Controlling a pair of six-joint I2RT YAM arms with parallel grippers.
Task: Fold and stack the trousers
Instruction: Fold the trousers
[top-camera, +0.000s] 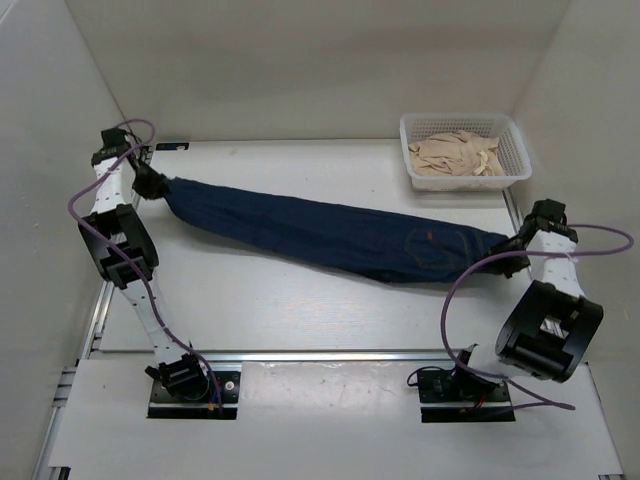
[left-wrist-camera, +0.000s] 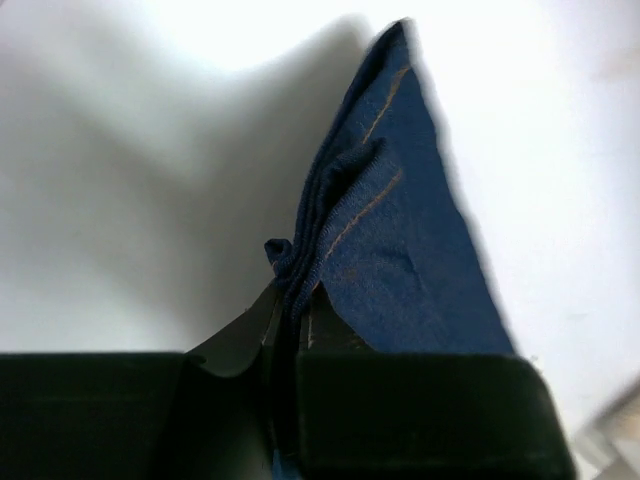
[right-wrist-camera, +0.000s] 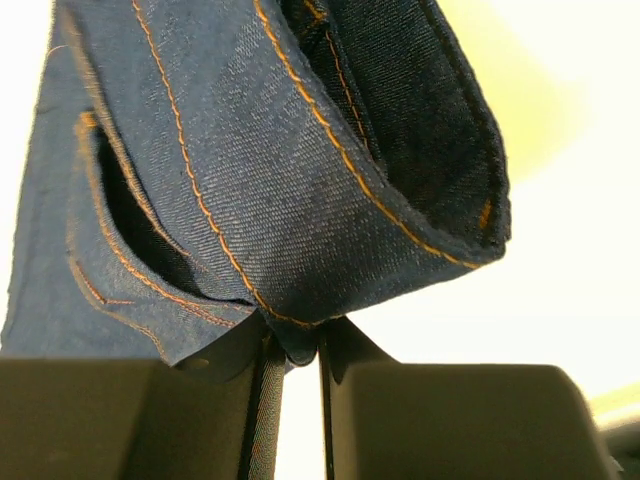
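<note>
The trousers (top-camera: 330, 235), dark navy jeans with orange stitching, stretch in a long band across the table from far left to right. My left gripper (top-camera: 160, 187) is shut on the leg-hem end; the left wrist view shows the bunched hem (left-wrist-camera: 310, 255) pinched between the jaws. My right gripper (top-camera: 505, 252) is shut on the waistband end, next to a back pocket (top-camera: 432, 246). In the right wrist view the folded waistband (right-wrist-camera: 300, 200) sits between my fingers (right-wrist-camera: 250, 400). The cloth sags slightly between the two grippers.
A white mesh basket (top-camera: 518, 150) stands at the back right and holds a crumpled tan garment (top-camera: 458, 155). White walls close in the table at left, back and right. The metal rail (top-camera: 330, 355) runs along the near edge by the arm bases.
</note>
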